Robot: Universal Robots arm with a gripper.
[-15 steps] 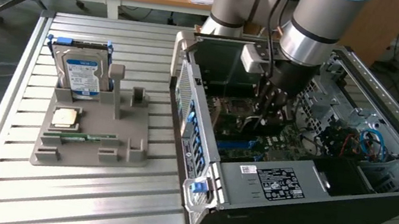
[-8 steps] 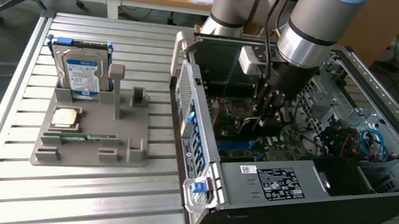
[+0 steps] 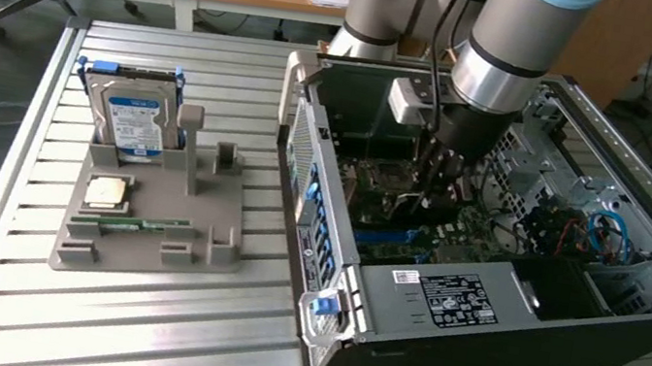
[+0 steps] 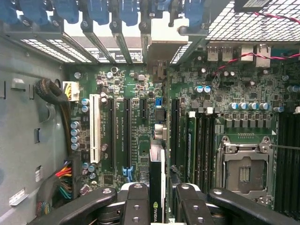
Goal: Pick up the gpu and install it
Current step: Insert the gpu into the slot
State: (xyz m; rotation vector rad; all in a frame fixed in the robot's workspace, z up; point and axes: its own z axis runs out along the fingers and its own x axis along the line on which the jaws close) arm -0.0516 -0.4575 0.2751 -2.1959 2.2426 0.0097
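Note:
My gripper (image 3: 442,184) reaches down inside the open computer case (image 3: 438,304), over the motherboard (image 4: 136,93). In the wrist view the gripper (image 4: 159,192) is shut on the gpu (image 4: 156,166). The gpu is a thin dark card seen edge-on, with a green logo near my fingers (image 4: 136,201). It hangs just above the board, in line with the long black expansion slots. Its pale metal bracket end (image 4: 161,44) points toward the case's rear slot openings, well short of the blue latches (image 4: 93,11).
A white slot (image 4: 95,127), an empty processor socket (image 4: 243,171) and cable bundles (image 4: 65,180) surround the card. On the slatted table (image 3: 118,337), at the exterior view's left, a grey holder (image 3: 210,248) carries a hard drive (image 3: 133,118), a processor chip (image 3: 105,192) and a memory stick (image 3: 142,225).

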